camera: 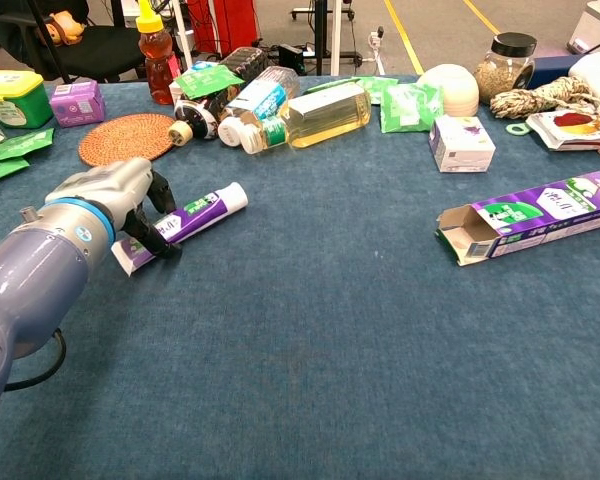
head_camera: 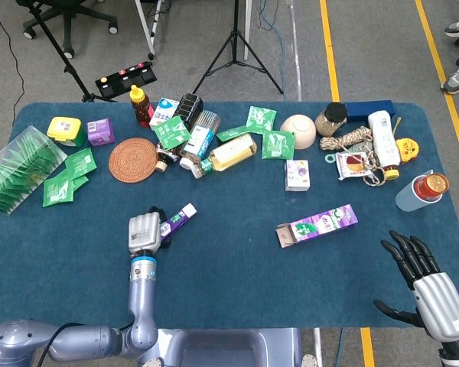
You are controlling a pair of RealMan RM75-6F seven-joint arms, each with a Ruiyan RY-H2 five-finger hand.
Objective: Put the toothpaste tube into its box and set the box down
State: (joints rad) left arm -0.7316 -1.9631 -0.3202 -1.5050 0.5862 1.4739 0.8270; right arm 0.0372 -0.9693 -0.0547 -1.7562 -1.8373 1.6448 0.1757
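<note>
The white and purple toothpaste tube (head_camera: 179,219) (camera: 198,214) lies on the blue table left of centre, cap pointing to the far right. My left hand (head_camera: 144,232) (camera: 114,197) is over its flat rear end, with fingers (camera: 158,198) curled around the tube. The purple toothpaste box (head_camera: 318,225) (camera: 540,215) lies flat at the right, its open flap end facing left toward the tube. At the table's near right corner, my right hand (head_camera: 424,281) hovers with fingers spread and nothing in it; the chest view does not show it.
Clutter runs along the far side: a woven coaster (head_camera: 133,160), a honey bottle (head_camera: 141,105), lying bottles (camera: 310,113), green sachets (head_camera: 66,177), a small white box (head_camera: 297,174), a bowl (head_camera: 297,131), rope (head_camera: 346,140) and an orange-lidded cup (head_camera: 422,190).
</note>
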